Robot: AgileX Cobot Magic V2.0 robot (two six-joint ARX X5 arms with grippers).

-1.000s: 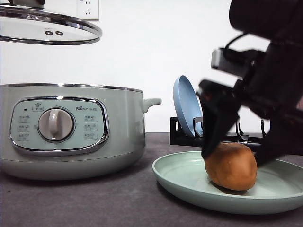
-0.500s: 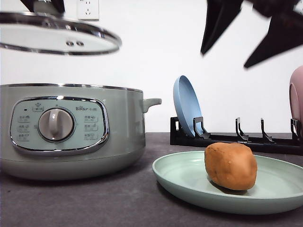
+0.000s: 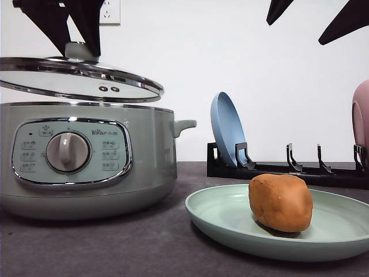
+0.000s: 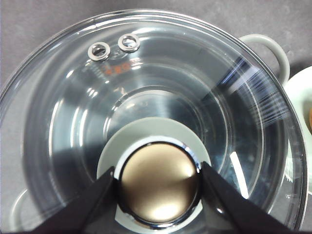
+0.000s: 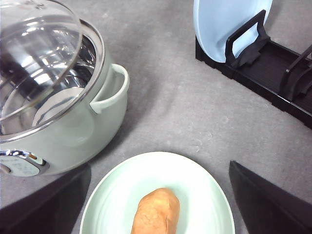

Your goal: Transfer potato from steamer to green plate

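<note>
Lowered since half a second ago: glass lid, now tilted just above the chrome rim of the steamer. Risen further: right gripper, fingers spread wide and empty at the upper edge of the front view. Clamped on the lid knob: left gripper, one finger on each side. Resting on the green plate: potato, right of the steamer and apart from both grippers. Behind the plate: black rack holding an upright blue plate, with a pink dish at the far right.
</note>
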